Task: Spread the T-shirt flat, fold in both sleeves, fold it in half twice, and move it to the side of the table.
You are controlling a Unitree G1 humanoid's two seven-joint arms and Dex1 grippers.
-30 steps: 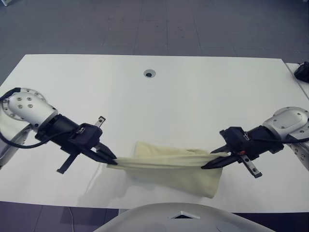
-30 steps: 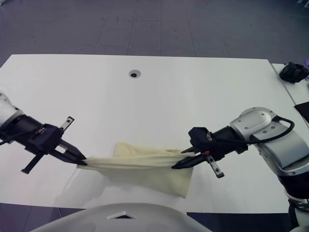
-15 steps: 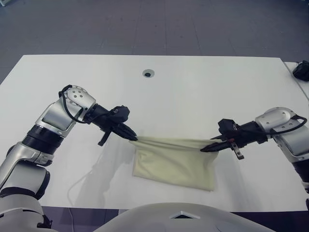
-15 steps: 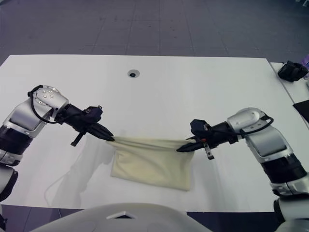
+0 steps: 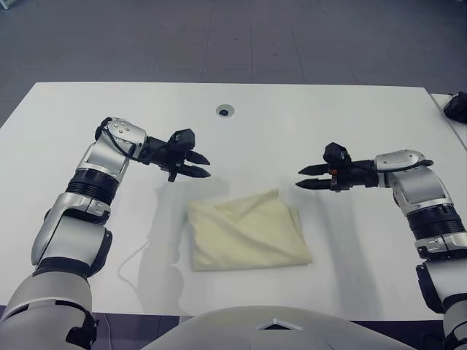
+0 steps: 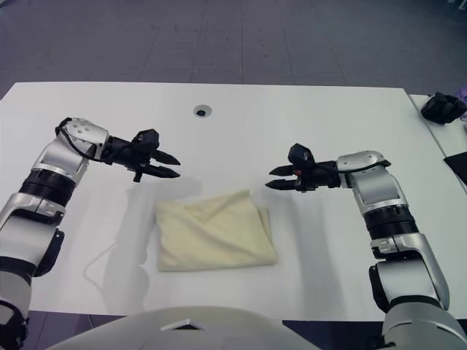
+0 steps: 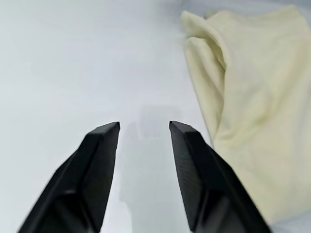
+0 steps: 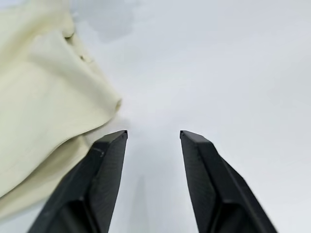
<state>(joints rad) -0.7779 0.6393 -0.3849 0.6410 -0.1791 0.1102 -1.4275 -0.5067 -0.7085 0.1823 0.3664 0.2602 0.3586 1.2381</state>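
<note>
Near-centre of worktop (image 5: 328, 117): T-shirt (image 5: 248, 230) lies as compact, slightly rumpled folded rectangle, unheld. Left gripper (image 5: 207, 168) and right gripper (image 5: 299, 179) both spread and empty, hovering just past its far corners. Judged: folds done, side move not yet. Next: pinch far edge, pull it straight. Open room left and right; near worktop edge close.

Folded T-shirt (image 5: 246, 231) on white table (image 5: 292, 124)

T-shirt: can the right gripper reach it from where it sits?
Probably yes. The right gripper hangs open beside the far right corner of the T-shirt, only bare table between them.
</note>
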